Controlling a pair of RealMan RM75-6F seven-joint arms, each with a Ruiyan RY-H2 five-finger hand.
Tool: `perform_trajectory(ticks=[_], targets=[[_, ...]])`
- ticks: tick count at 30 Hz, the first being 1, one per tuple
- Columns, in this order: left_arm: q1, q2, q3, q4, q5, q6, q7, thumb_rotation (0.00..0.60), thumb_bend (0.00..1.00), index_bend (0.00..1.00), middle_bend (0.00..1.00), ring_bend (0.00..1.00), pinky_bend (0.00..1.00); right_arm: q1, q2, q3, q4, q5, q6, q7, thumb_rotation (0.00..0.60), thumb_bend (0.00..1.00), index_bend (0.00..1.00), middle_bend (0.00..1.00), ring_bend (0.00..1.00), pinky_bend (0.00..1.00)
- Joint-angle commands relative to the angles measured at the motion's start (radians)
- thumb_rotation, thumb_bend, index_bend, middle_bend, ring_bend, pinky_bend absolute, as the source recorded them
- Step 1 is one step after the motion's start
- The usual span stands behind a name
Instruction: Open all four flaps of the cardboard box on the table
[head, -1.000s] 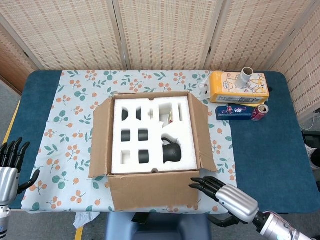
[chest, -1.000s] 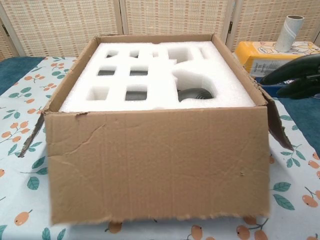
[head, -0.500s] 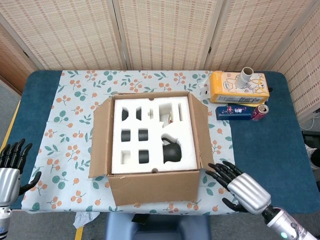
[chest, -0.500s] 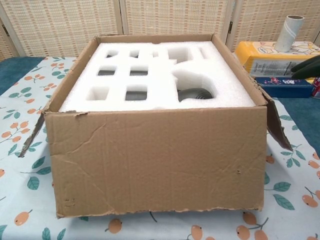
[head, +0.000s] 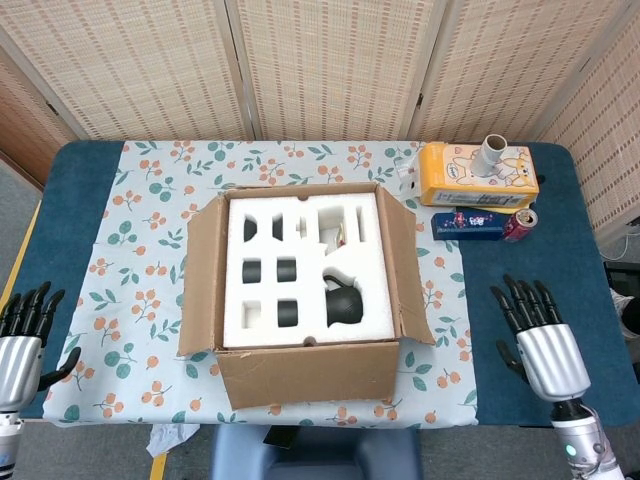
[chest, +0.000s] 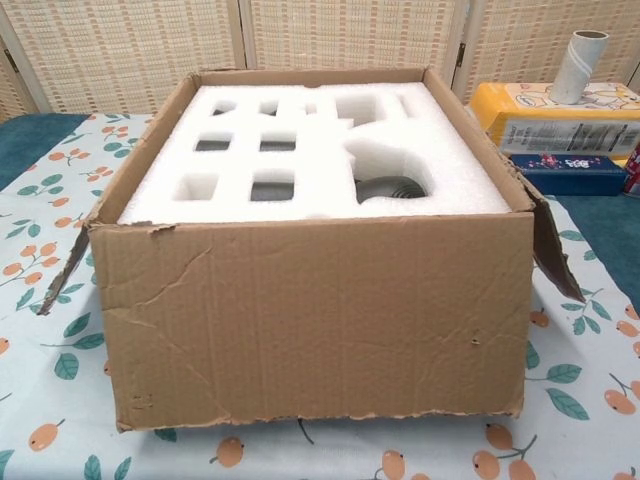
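The cardboard box (head: 300, 372) (chest: 310, 320) stands mid-table with its flaps folded outward and down. Inside lies white foam (head: 300, 270) (chest: 310, 150) with cut-outs holding dark cups and a black teapot (head: 343, 302). My left hand (head: 20, 335) hovers at the table's front left corner, fingers spread, holding nothing. My right hand (head: 540, 340) hovers over the blue cloth at the front right, well clear of the box, fingers spread and empty. Neither hand shows in the chest view.
A yellow carton (head: 477, 176) (chest: 545, 115) with a cardboard tube (head: 493, 155) on it sits at the back right. Beside it lie a small blue box (head: 468, 223) and a red can (head: 519, 225). A floral cloth (head: 140, 250) covers the table under the box.
My right hand has drawn back from the box's front right corner to the right, over the blue cloth. The front flap has dropped down flatter against the box.
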Motion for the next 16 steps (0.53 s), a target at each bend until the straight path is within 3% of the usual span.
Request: perform_trajectory(ticks=[1, 16], targets=[[-0.003, -0.002, 0.0, -0.002, -0.004, -0.008, 0.009, 0.6, 0.35, 0.0, 0.0, 0.0, 0.0, -0.034, -0.057, 0.02, 0.097, 0.031, 0.042, 0.045, 0.6, 0.44, 0.0, 0.0, 0.0, 0.0], [-0.008, -0.006, 0.003, 0.003, -0.006, -0.025, 0.007, 0.6, 0.35, 0.0, 0.0, 0.0, 0.0, -0.01, -0.027, 0.027, 0.113, 0.035, 0.008, 0.153, 0.6, 0.44, 0.0, 0.0, 0.0, 0.0]])
